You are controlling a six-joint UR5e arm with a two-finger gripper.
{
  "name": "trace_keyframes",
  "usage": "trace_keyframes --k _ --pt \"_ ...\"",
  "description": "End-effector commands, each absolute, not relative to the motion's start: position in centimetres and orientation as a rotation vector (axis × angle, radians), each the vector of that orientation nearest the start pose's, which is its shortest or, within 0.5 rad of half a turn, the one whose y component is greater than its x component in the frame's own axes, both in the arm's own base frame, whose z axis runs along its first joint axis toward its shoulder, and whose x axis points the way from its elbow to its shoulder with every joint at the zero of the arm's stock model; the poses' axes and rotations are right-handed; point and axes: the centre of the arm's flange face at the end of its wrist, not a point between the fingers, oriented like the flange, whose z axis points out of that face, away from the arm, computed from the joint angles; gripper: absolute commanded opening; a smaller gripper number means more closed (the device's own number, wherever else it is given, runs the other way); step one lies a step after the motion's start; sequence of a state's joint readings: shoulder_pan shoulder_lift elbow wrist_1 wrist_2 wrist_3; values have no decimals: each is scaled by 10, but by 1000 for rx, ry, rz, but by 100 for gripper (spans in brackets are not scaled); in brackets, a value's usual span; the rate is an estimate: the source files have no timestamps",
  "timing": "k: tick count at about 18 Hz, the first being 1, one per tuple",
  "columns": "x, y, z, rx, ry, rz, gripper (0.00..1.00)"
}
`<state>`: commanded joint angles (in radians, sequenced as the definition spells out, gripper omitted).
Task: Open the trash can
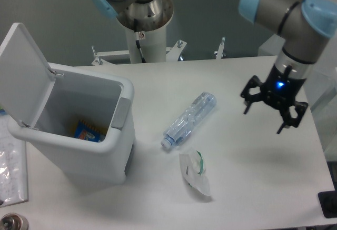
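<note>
The trash can (92, 148) is a large boxy white bin at the left of the table. Its flat lid (23, 69) stands swung up and back on the left side, so the bin is open at the top. A grey latch button (121, 113) sits on its right rim. A blue and orange packet (88, 130) lies inside at the bottom. My gripper (265, 118) hangs above the right side of the table, far from the bin, with its fingers spread open and nothing between them.
A clear plastic bottle (189, 119) lies on its side in the middle of the table. A crumpled clear wrapper (195, 173) lies just in front of it. The arm's base column (142, 30) stands at the back. A clear plastic bag (10, 172) lies at the left edge.
</note>
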<state>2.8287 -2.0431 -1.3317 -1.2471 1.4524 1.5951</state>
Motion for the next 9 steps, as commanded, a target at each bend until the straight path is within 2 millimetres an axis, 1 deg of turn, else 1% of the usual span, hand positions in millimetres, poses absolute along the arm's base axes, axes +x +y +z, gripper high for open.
trace_keyframes --k 2,5,7,9 --pt "-618 344 355 -2989 565 118 100" --pt "-640 325 348 -2991 598 123 100" --pt "-649 313 343 -2986 644 121 100" --pt "-654 308 341 -2981 670 133 100"
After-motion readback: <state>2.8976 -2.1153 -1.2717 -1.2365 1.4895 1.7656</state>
